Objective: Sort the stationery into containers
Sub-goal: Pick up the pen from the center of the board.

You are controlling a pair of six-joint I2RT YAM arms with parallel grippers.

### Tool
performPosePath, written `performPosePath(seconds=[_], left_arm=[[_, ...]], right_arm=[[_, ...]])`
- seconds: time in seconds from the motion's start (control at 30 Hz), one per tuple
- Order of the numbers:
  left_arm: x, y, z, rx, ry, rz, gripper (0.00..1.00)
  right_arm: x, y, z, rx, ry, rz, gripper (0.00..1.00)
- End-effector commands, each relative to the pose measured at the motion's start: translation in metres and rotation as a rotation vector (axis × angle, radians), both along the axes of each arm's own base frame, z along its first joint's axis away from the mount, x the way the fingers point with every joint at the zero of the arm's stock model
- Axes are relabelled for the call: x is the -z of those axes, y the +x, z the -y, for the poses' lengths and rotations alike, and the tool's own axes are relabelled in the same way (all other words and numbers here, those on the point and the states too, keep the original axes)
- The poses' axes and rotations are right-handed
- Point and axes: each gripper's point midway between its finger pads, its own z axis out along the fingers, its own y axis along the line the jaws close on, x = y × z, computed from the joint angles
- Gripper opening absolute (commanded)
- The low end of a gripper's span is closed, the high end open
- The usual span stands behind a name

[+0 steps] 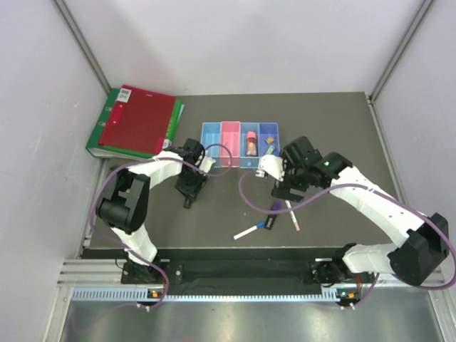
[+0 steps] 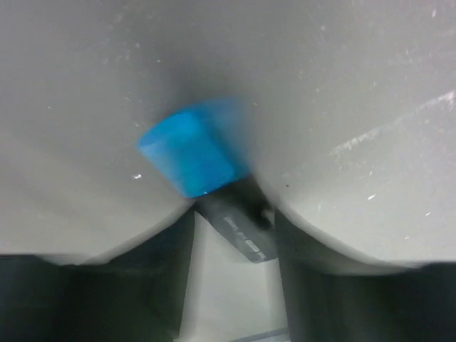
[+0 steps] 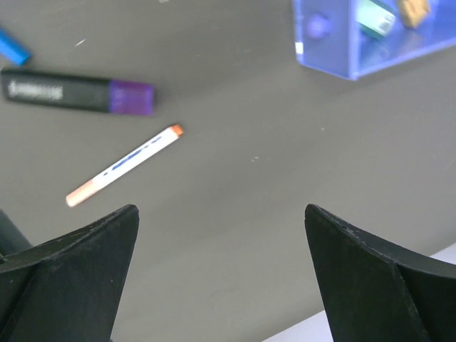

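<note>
My left gripper (image 1: 189,191) is shut on the blue-black highlighter (image 2: 196,149), gripping its black body with the blue cap sticking out ahead, low over the table and left of the containers (image 1: 211,134). My right gripper (image 1: 285,187) is open and empty (image 3: 221,210) above bare table. Below it lie the purple-black highlighter (image 1: 272,215) (image 3: 78,94), the thin pinkish pen (image 1: 293,215) (image 3: 125,165) and the white blue-capped pen (image 1: 249,231). The pink-capped brown bottle (image 1: 251,144) lies in the third bin. The green eraser (image 3: 375,18) and the tan block (image 3: 413,8) lie in the purple-blue bin (image 3: 324,60).
A red binder (image 1: 139,117) lies on a green binder (image 1: 100,146) at the back left, just beyond my left arm. The pink bin (image 1: 230,135) and the first light blue bin show nothing inside. Both arms' purple cables loop over the table.
</note>
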Motion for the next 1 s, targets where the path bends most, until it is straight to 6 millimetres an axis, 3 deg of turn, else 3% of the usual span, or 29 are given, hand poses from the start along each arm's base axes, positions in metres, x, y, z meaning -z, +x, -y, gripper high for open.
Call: performPosePath(seconds=[0.0, 0.03, 0.07, 0.1, 0.13, 0.4, 0.5, 0.73, 0.97], left_arm=[[0.009, 0.005, 0.011, -0.014, -0.059, 0.0, 0.28], [0.009, 0.006, 0.01, -0.015, -0.055, 0.0, 0.22], [0.009, 0.007, 0.01, -0.014, -0.054, 0.003, 0.05], [0.008, 0.008, 0.008, -0.014, -0.051, 0.005, 0.0], [0.006, 0.01, 0.008, -0.013, -0.053, 0.014, 0.0], [-0.013, 0.02, 0.007, -0.002, -0.057, 0.062, 0.0], [-0.033, 0.024, 0.003, 0.023, -0.052, 0.103, 0.0], [-0.09, 0.037, -0.003, 0.096, -0.042, 0.23, 0.0], [-0.125, 0.041, 0.0, 0.127, -0.061, 0.28, 0.0]], right_arm=[[0.003, -0.007, -0.008, -0.115, -0.045, 0.047, 1.0], [0.004, -0.008, -0.012, -0.087, -0.022, 0.023, 0.99], [0.012, -0.008, -0.014, -0.051, -0.024, -0.029, 1.0], [0.013, -0.009, -0.015, -0.021, -0.011, -0.061, 1.0], [0.008, -0.013, -0.028, 0.014, 0.067, -0.116, 0.99], [0.005, -0.013, -0.067, 0.272, 0.316, -0.349, 1.0], [0.008, -0.014, -0.07, 0.396, 0.419, -0.476, 1.0], [0.041, -0.016, -0.056, 0.699, 0.589, -0.79, 1.0], [0.076, -0.029, -0.056, 0.793, 0.552, -0.931, 1.0]])
